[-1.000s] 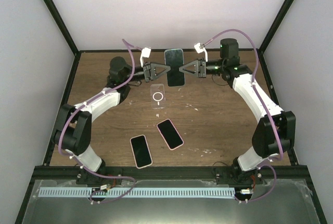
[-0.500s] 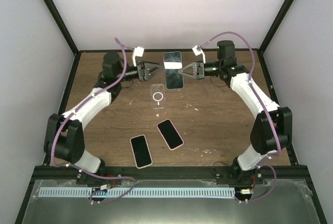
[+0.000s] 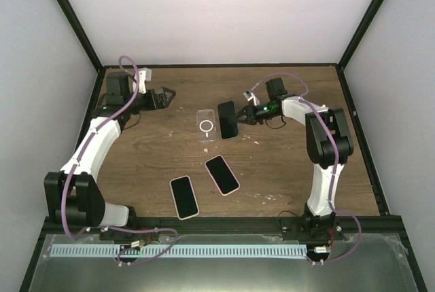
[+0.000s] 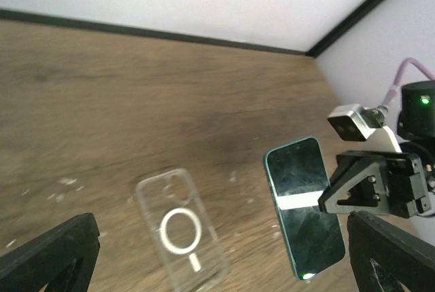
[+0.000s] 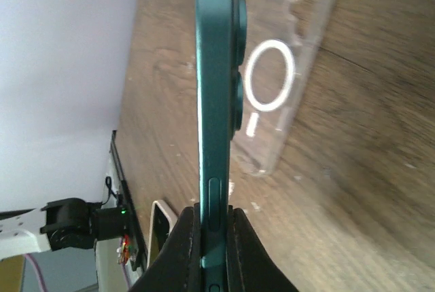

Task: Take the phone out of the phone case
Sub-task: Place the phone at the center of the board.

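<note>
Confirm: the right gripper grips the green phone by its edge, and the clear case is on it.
No: the clear case lies empty on the table, off the green phone; the right wrist view shows it. The right gripper does grip the phone's edge.

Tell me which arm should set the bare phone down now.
Right. The right tool is shut on the green phone, just beside the empty clear case. The left tool is open, holds nothing and sits far off to the left.

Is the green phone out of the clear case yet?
Out. The right gripper pinches the bare green phone by its edges; the clear case lies empty on the table beside it.
</note>
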`<state>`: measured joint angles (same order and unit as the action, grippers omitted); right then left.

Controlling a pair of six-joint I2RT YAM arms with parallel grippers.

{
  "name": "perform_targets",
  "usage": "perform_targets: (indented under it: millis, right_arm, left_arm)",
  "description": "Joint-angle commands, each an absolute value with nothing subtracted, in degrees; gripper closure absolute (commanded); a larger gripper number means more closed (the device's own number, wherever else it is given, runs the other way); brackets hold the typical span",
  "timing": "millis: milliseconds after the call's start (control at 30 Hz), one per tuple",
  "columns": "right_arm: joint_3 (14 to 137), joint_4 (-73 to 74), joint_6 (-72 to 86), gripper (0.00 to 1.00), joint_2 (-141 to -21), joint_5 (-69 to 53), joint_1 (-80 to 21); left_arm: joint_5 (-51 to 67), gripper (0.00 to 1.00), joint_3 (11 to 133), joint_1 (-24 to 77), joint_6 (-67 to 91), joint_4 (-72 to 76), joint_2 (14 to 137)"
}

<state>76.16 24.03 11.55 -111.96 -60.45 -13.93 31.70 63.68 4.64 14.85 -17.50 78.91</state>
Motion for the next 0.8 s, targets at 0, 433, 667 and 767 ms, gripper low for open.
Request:
perform_targets:
  millis: [0, 433, 667, 767]
  right_arm:
    - [79.57, 23.37, 14.21, 0.99, -115.94, -58.73, -13.45]
    - [83.84, 21.84, 17.20, 0.99, -125.57, -57.28, -13.45]
    - [84.34, 20.89, 20.45, 0.87, -128.13, -55.34, -14.11]
    - [84.53, 20.52, 21.10, 0.75, -128.10, -54.94, -14.68]
  left_arm:
    - [27.70, 0.00, 63.97, 3.70, 11.69, -21.97, 77.36]
    - [27.85, 0.00, 64.95, 3.69, 11.69, -22.15, 79.95]
    - [27.46, 0.00, 65.45, 3.69, 12.10, -21.95, 81.72]
    - [27.02, 0.00, 65.04, 3.68, 12.80, -21.91, 82.06]
